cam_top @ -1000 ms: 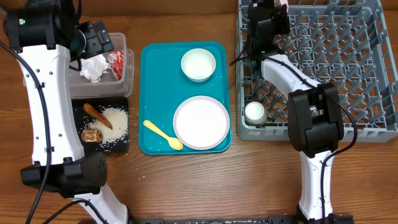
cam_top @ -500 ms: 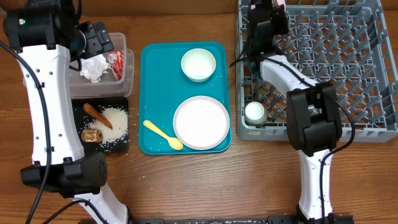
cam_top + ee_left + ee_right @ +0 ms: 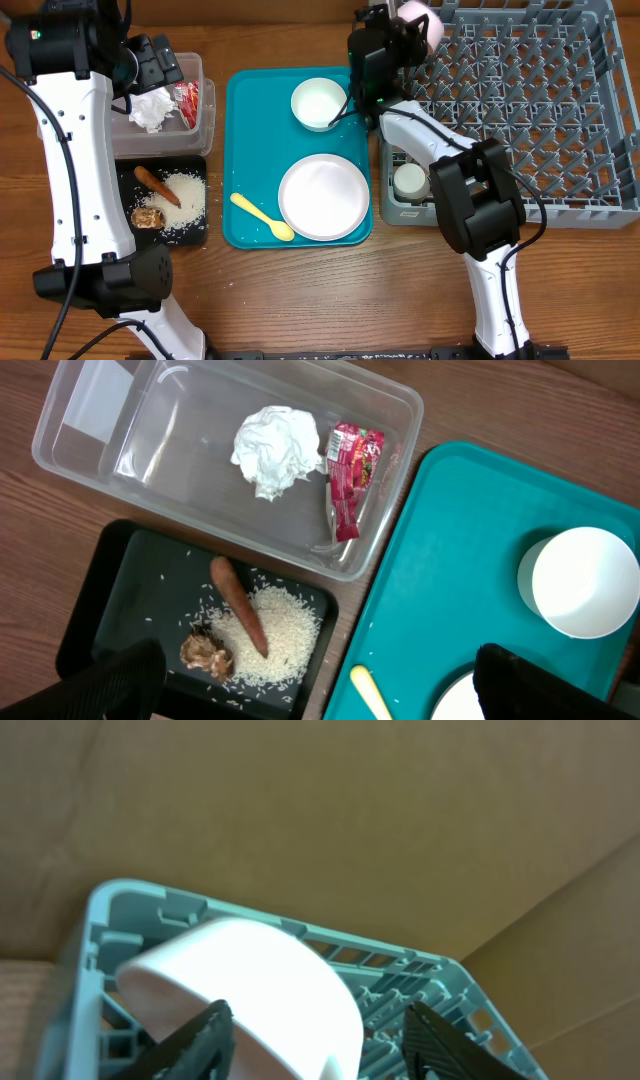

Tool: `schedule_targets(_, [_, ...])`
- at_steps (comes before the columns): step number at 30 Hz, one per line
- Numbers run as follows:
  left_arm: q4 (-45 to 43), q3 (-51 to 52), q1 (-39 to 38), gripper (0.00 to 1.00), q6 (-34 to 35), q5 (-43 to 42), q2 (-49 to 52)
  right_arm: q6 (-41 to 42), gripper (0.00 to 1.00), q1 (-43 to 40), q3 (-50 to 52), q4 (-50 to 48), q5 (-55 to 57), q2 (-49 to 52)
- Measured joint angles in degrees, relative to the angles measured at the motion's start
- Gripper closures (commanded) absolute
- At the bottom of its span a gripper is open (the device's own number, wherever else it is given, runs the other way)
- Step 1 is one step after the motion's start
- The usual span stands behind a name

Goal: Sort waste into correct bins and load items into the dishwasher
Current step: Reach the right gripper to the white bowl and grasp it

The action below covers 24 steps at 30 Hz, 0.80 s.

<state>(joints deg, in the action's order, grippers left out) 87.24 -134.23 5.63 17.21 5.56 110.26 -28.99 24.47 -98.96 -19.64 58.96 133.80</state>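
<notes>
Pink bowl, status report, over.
Left claw open, empty, above clear tub and black tray. Right claw at pink bowl, grip unclear. Bowl tilted at far left corner of rack. Nothing blocking seen.

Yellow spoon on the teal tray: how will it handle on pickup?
Looks like thin plastic: the yellow spoon is probably light and stiff. Lying flat on the teal tray, it may skid or spin when nudged. Low profile likely offers little to pinch.
</notes>
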Motion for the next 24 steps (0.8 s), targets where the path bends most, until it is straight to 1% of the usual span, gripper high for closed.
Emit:
schedule_targets(3, [0.0, 0.0, 0.0, 0.0, 0.0, 0.0, 0.0, -0.2, 0.37, 0.2, 0.0, -1.7, 0.6, 0.0])
schedule_targets(8, [0.0, 0.0, 0.0, 0.0, 0.0, 0.0, 0.0, -0.2, 0.37, 0.4, 0.0, -3.7, 1.5, 0.0])
schedule_targets(13, [0.0, 0.0, 0.0, 0.0, 0.0, 0.0, 0.0, -0.1, 0.37, 1.2, 0.0, -3.5, 1.4, -0.2])
schedule_targets(17, [0.0, 0.0, 0.0, 0.0, 0.0, 0.0, 0.0, 0.2, 0.33, 3.0, 0.0, 0.0, 1.3, -1.4])
schedule_targets(19, [0.0, 0.0, 0.0, 0.0, 0.0, 0.0, 0.0, 0.6, 0.32, 4.5, 0.0, 3.1, 1.2, -2.2])
schedule_targets(21, [0.0, 0.0, 0.0, 0.0, 0.0, 0.0, 0.0, 2.0, 0.32, 6.2, 0.0, 6.5, 0.9, -2.6])
schedule_targets(23, [0.0, 0.0, 0.0, 0.0, 0.0, 0.0, 0.0, 5.2, 0.31, 8.2, 0.0, 10.5, 0.2, -2.8])
schedule_targets(24, [0.0, 0.0, 0.0, 0.0, 0.0, 0.0, 0.0, 6.9, 0.26, 9.1, 0.0, 12.3, -0.4, -2.8])
